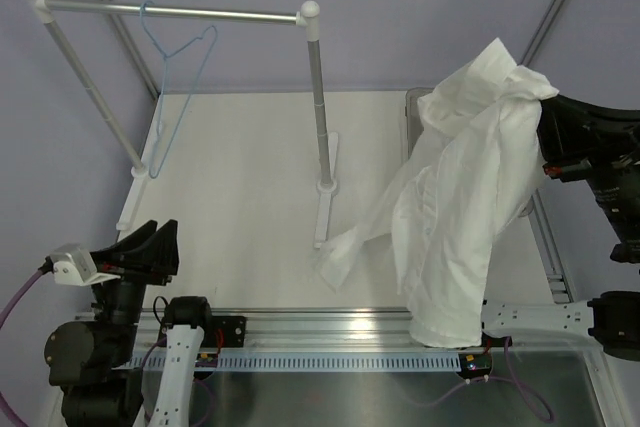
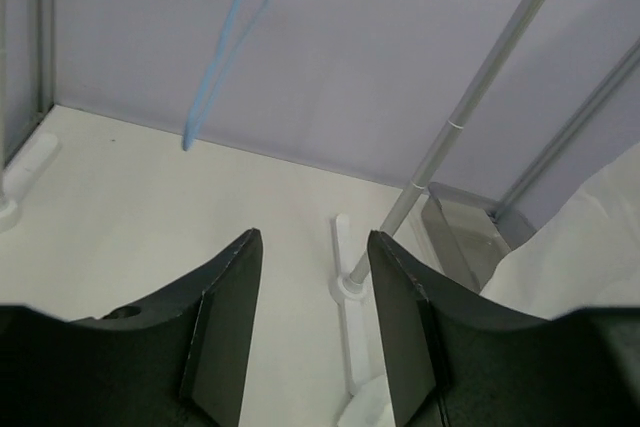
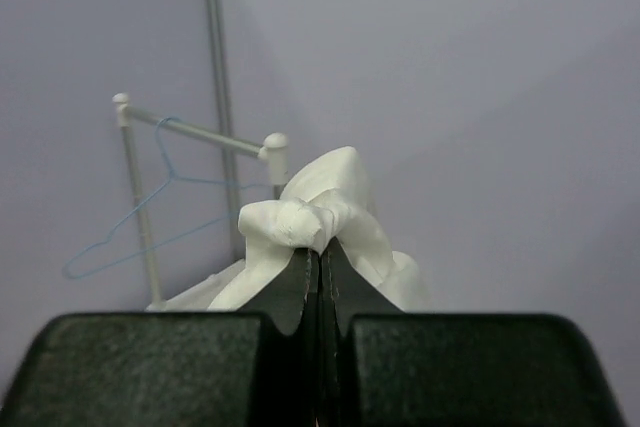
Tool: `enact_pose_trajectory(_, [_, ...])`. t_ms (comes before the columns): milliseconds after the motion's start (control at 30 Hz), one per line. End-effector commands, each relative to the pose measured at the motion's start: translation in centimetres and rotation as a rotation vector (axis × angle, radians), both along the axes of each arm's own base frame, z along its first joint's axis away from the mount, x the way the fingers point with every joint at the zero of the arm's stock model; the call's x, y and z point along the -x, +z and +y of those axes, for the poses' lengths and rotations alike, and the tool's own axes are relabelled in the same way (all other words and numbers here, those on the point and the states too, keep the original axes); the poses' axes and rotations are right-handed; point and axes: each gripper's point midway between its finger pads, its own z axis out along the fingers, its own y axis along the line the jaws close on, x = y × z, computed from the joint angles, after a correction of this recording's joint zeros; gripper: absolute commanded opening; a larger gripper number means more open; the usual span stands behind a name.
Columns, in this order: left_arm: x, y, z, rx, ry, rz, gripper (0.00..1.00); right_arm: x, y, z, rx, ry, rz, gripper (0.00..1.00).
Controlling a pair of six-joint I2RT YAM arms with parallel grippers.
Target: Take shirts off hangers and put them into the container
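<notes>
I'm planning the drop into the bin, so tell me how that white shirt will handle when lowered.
Probably floppy: the white shirt hangs in loose folds from the right gripper. Likely light, since a pinch on one bunched knot carries it. A sleeve hangs far out to the side, so it may drape over the grey bin's rim.

A large plain white short-sleeved fabric shirt hangs crumpled in the air, its bunched top pinched between the closed fingers of the right gripper, with one loose end trailing toward the tabletop. In the top view it hides most of the rectangular translucent grey plastic bin. The thin light-blue wire hanger hangs bare and tilted by its hook from the silver rail, well apart from the shirt.
</notes>
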Motion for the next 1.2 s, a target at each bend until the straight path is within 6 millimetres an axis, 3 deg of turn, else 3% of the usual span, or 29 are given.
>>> enact_pose_trajectory(0, [-0.4, 0.8, -1.9, 0.030, -0.112, -0.075, 0.50, -0.9, 6.1, -2.2, -0.013, -0.235, -0.268, 0.00])
enact_pose_trajectory(100, [-1.3, -0.8, -2.4, 0.045, -0.143, -0.052, 0.47, 0.0, 9.8, -3.8, -0.071, -0.319, -0.422, 0.00])
enact_pose_trajectory(233, [-2.3, -3.1, -2.2, 0.050, -0.135, -0.018, 0.46, 1.5, 12.8, -4.0, -0.076, -0.391, -0.608, 0.00])
enact_pose_trajectory(267, [-2.5, -3.4, -2.1, 0.050, -0.130, -0.015, 0.46, 1.7, 13.2, -3.2, -0.057, -0.408, -0.650, 0.00])
enact_pose_trajectory(300, [-2.9, -3.8, -2.1, 0.048, -0.126, -0.005, 0.46, 2.1, 13.9, -4.0, -0.093, -0.447, -0.681, 0.00])
enact_pose_trajectory(433, [-3.3, -3.6, -1.9, 0.010, -0.128, 0.001, 0.46, 2.8, 14.7, -3.6, 0.000, -0.556, -0.808, 0.00])
enact_pose_trajectory(667, [-2.9, -3.9, -2.4, -0.007, -0.167, 0.043, 0.46, 2.3, 13.8, -3.0, 0.097, -0.606, -0.855, 0.00])
enact_pose_trajectory(767, [-3.2, -3.9, -2.3, -0.026, -0.164, 0.053, 0.46, -2.1, 12.9, -1.2, 0.164, -0.637, -0.772, 0.00])
enact_pose_trajectory(800, [-3.1, -3.8, -2.2, -0.032, -0.159, 0.050, 0.46, -6.7, 12.0, -0.4, 0.210, -0.659, -0.667, 0.00])
enact_pose_trajectory(900, [-2.9, -3.2, -2.1, -0.037, -0.158, 0.034, 0.46, -14.6, 9.3, 0.7, 0.270, -0.755, -0.529, 0.00])
enact_pose_trajectory(1000, [-2.6, -3.2, -2.3, -0.038, -0.172, 0.035, 0.46, -18.0, 8.5, 1.2, 0.224, -0.678, -0.475, 0.00])
enact_pose_trajectory(1033, [-2.6, -3.5, -2.3, -0.038, -0.171, 0.049, 0.46, -19.3, 8.4, 0.0, 0.229, -0.711, -0.463, 0.00])
enact_pose_trajectory(1100, [-2.3, -3.7, -2.4, -0.033, -0.179, 0.051, 0.45, -20.8, 8.9, -0.4, 0.229, -0.734, -0.459, 0.00])
enact_pose_trajectory(1167, [-2.3, -4.2, -2.6, -0.030, -0.189, 0.063, 0.45, -21.0, 9.9, -1.1, 0.223, -0.754, -0.475, 0.00])
